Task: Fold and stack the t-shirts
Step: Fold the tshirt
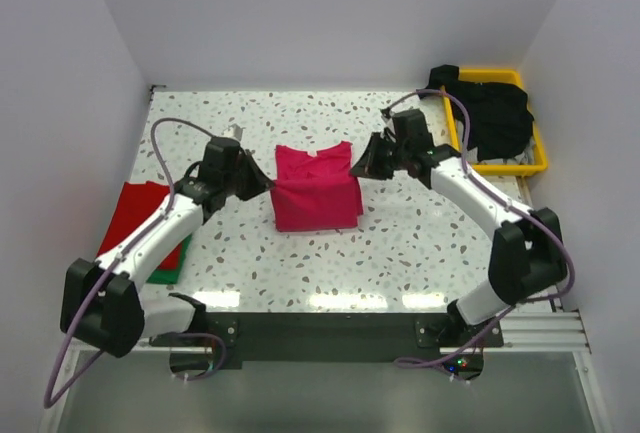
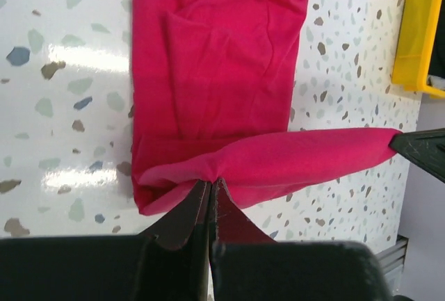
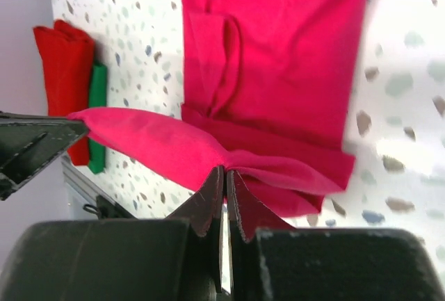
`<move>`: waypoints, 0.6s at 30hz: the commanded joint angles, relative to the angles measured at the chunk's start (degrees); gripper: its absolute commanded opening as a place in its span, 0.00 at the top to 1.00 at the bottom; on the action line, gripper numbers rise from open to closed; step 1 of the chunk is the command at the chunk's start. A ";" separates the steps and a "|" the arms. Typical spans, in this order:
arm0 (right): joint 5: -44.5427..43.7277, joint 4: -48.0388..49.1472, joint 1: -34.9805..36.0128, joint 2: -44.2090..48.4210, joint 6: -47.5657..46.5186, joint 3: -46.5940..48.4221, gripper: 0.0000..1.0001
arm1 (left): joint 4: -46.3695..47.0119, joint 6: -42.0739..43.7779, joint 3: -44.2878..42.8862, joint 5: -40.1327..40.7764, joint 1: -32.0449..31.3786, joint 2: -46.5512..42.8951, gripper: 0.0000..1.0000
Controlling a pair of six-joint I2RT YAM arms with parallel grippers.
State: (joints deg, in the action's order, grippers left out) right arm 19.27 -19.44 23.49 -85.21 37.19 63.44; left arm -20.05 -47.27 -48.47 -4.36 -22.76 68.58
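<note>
The magenta-pink t-shirt (image 1: 315,188) lies partly folded at the table's middle. My left gripper (image 1: 266,181) is shut on its left edge, my right gripper (image 1: 357,167) is shut on its right edge, and a fold of cloth is lifted and stretched between them. In the left wrist view my gripper (image 2: 211,181) pinches the shirt (image 2: 215,71); in the right wrist view my gripper (image 3: 225,171) pinches the shirt (image 3: 278,51) too. A folded red t-shirt (image 1: 145,215) lies on a green t-shirt (image 1: 172,268) at the left. Black t-shirts (image 1: 490,113) lie heaped in the yellow tray (image 1: 495,165).
The yellow tray stands at the back right by the wall and also shows in the left wrist view (image 2: 417,30). The red and green stack shows in the right wrist view (image 3: 69,71). White walls close in the table on the left, back and right.
</note>
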 commanded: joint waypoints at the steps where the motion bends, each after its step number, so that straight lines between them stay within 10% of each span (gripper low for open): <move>1: 3.93 1.51 -1.33 -7.05 -0.45 8.96 1.00 | 7.65 2.79 -6.19 -8.19 4.64 6.27 1.00; 18: 11.14 4.41 -11.00 -48.37 7.36 48.53 0.96 | 15.48 7.19 -42.75 -17.79 14.67 51.03 0.94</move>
State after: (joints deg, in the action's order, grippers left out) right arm 27.62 -17.56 13.67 -130.52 41.65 107.04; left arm -9.02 -42.37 -86.70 -18.26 -9.32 116.44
